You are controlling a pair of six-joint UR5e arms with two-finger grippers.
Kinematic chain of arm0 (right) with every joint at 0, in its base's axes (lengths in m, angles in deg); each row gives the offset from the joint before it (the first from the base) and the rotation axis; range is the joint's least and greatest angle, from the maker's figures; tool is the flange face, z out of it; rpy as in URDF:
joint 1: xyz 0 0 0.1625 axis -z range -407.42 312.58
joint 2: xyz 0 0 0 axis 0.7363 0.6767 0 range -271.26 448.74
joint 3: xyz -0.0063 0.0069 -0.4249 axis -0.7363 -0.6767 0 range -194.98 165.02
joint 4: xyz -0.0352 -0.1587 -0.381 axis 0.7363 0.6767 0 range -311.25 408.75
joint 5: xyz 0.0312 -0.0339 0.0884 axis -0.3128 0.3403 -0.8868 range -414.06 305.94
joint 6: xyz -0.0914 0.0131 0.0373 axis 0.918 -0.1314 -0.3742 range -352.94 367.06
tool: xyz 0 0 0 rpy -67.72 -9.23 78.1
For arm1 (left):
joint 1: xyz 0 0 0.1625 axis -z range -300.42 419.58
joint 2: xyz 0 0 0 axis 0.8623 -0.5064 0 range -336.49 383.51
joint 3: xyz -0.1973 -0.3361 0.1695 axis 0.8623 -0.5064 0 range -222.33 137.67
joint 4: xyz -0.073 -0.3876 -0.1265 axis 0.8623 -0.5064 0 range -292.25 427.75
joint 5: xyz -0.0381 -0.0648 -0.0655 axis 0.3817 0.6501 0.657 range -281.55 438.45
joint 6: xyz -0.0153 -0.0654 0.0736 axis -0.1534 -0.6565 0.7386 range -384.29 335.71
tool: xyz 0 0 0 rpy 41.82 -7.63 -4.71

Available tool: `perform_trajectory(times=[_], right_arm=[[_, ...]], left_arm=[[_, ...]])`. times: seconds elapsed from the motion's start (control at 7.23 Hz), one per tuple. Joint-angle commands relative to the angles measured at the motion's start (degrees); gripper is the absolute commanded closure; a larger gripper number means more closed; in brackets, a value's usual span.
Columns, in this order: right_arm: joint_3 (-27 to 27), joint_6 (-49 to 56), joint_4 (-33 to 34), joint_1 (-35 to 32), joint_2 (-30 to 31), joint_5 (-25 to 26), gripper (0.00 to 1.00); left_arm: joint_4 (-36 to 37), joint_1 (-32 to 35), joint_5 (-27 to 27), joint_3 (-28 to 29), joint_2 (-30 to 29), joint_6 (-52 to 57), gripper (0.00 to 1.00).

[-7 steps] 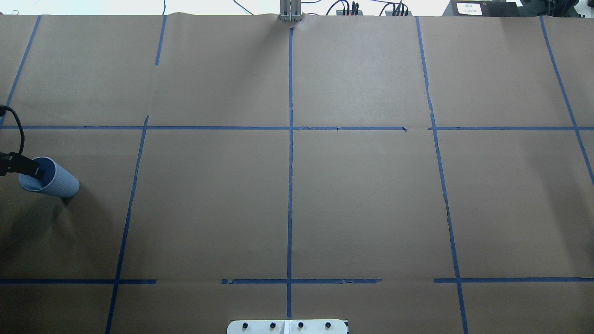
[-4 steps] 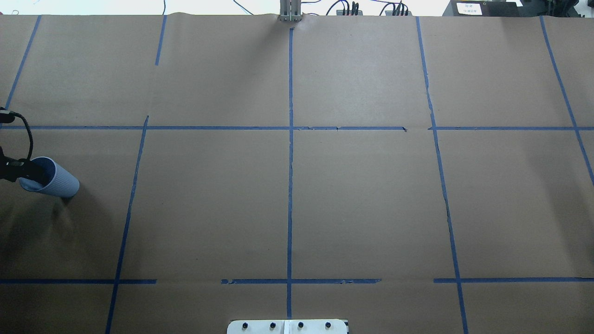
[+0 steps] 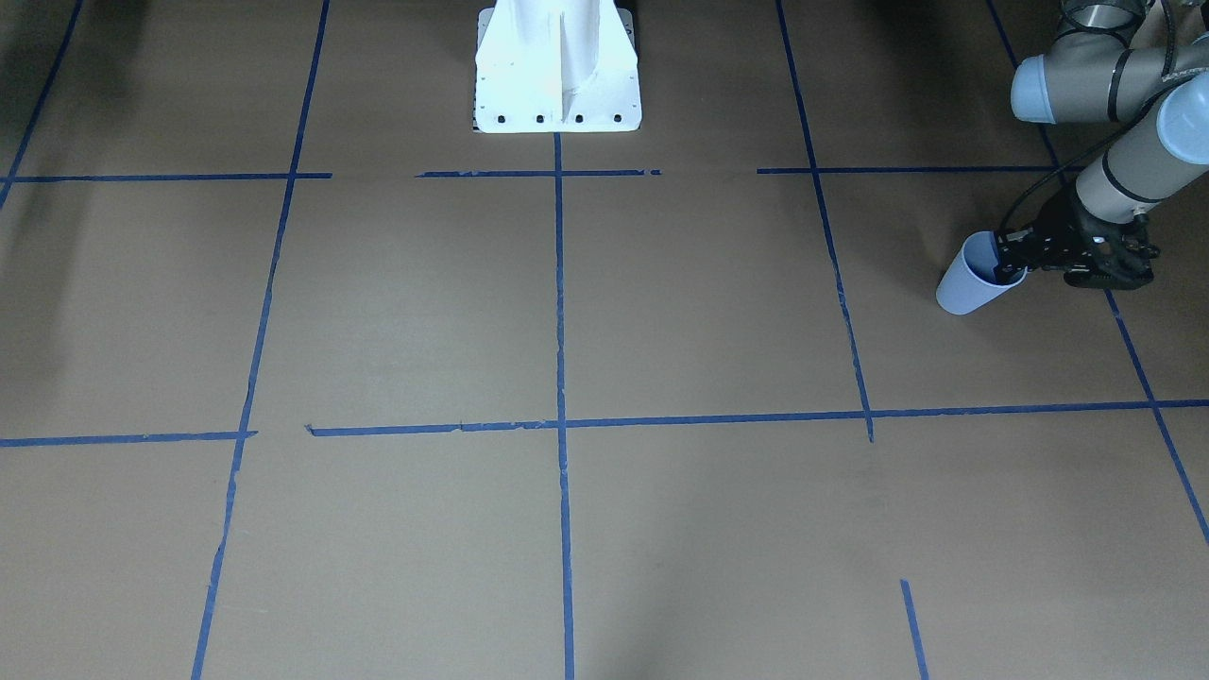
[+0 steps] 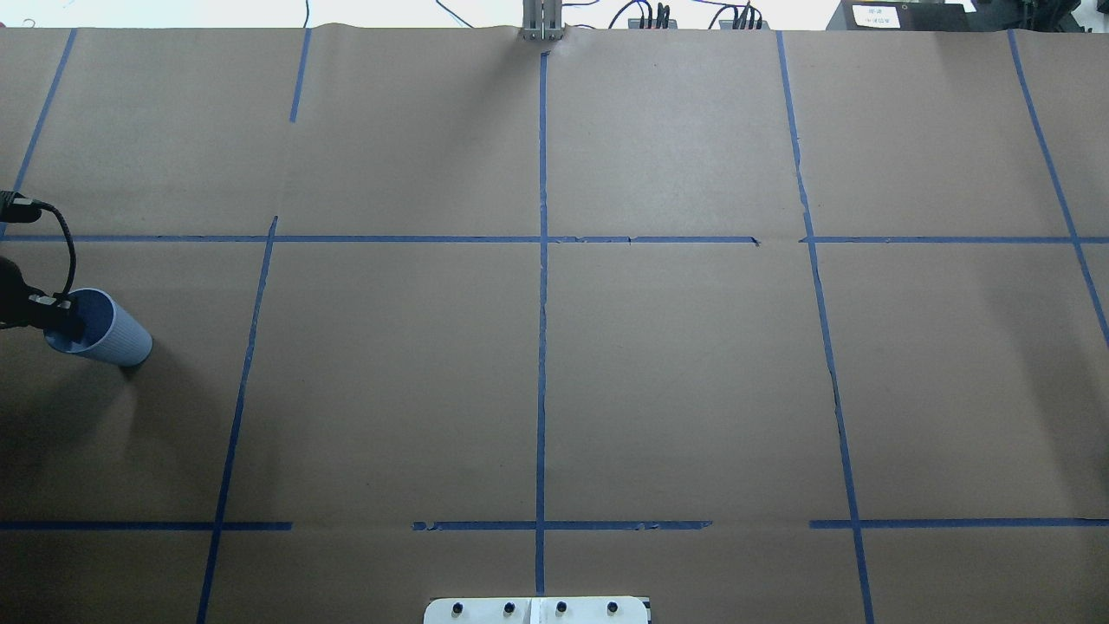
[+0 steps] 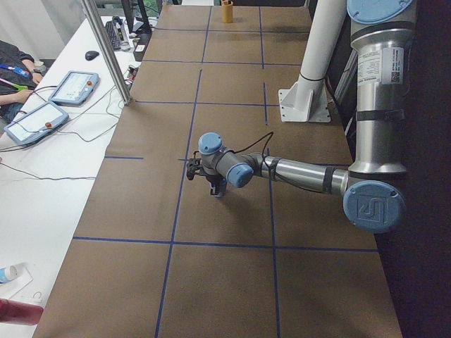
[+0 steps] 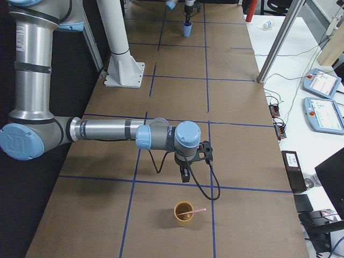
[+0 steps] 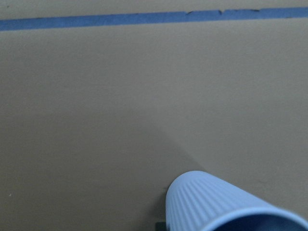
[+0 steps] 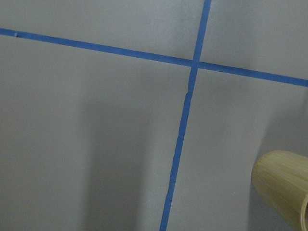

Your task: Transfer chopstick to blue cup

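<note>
Chopstick (image 6: 194, 211) in tan cup (image 6: 181, 218) — right pincer (image 6: 184, 176) empty, whether open or closed unclear; left pincer (image 3: 1009, 257) grips blue cup (image 3: 963, 288) rim.

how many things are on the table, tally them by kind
cups: 2 (blue cup, tan cup)
chopsticks: 1 (pink chopstick, resting in the tan cup)
total: 3
</note>
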Motion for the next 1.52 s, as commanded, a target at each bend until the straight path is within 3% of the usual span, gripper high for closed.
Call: perform_trajectory(times=[0.0,0.28,0.55,0.69,0.83,1.11,1.38], right_arm=[[0.09,-0.07,-0.01,0.0,0.0,0.0,0.0],[0.09,-0.07,-0.01,0.0,0.0,-0.09,0.0],[0.0,-0.07,-0.01,0.09,0.0,-0.09,0.0],[0.0,-0.07,-0.01,0.09,0.0,-0.09,0.0],[0.0,-0.07,-0.01,0.0,0.0,-0.09,0.0],[-0.09,0.02,-0.1,0.0,0.0,-0.09,0.0],[-0.09,-0.07,-0.1,0.0,0.0,-0.09,0.0]], left_arm=[[3.53,0.08,0.53,-1.4,-3.28,-0.23,1.0],[18.97,-0.09,0.45,-5.26,-14.76,-3.11,1.0],[19.47,-12.14,-1.82,-4.05,-27.05,-21.29,1.0],[19.65,-17.7,-8.63,-3.43,-33.38,-31.76,1.0],[19.74,-22.11,-11.91,-1.69,-38.15,-37.09,1.0],[19.65,-25.92,-17.28,7.51,-48.52,-41.52,1.0],[19.39,-28.64,-19.68,10.37,-49.01,-41.54,1.0]])
